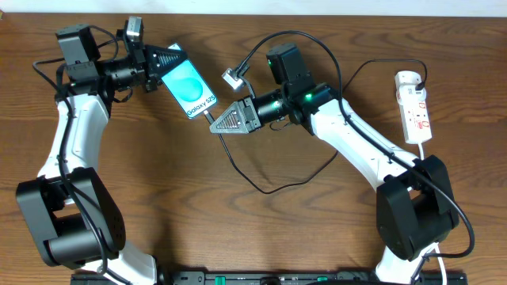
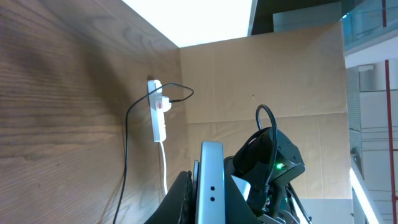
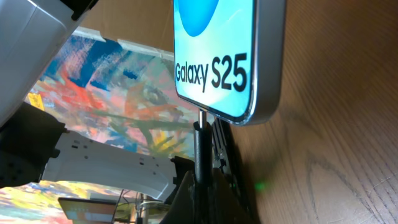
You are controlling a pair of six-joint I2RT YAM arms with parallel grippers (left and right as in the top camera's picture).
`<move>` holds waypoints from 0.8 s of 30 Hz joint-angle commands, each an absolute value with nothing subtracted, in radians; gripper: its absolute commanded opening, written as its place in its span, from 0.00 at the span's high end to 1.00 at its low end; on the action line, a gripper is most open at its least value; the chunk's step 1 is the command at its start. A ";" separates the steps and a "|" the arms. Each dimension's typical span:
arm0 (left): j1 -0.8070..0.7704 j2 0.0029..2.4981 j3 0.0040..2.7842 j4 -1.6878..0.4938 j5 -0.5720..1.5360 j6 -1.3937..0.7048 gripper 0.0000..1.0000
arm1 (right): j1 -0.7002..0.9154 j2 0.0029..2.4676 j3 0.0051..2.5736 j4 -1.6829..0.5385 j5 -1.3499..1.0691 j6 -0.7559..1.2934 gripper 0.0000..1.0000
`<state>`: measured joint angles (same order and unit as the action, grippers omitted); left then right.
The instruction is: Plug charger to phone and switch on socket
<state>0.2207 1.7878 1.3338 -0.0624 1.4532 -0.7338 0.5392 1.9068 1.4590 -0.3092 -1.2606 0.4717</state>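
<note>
The phone [image 1: 188, 87], cyan screen with "Galaxy S25" text, is held tilted off the table by my left gripper [image 1: 168, 60], which is shut on its top end. In the left wrist view its silver edge [image 2: 211, 180] stands between the fingers. My right gripper [image 1: 218, 124] is shut on the charger plug [image 3: 200, 140], whose tip touches the phone's bottom edge [image 3: 249, 115]. The thin black charger cable [image 1: 273, 188] loops across the table. The white socket strip [image 1: 415, 111] lies at the far right, also in the left wrist view [image 2: 158, 115].
A white adapter [image 1: 408, 80] sits plugged at the socket strip's top end. A small grey camera is mounted on the right arm. Both arm bases stand at the table's front edge.
</note>
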 commanded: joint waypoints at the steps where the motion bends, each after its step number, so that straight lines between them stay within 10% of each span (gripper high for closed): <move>1: 0.219 1.794 1.339 -0.058 1.485 -0.743 0.93 | 0.544 1.903 1.458 -0.307 -1.266 0.479 0.99; 24: 0.219 1.794 1.339 -0.058 1.485 -0.754 0.94 | 0.544 1.903 1.458 -0.304 -1.245 0.501 0.99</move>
<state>0.2207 1.7878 1.3338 -0.0624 1.4532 -0.7406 0.5392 1.9068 1.4590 -0.3088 -1.2564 0.4805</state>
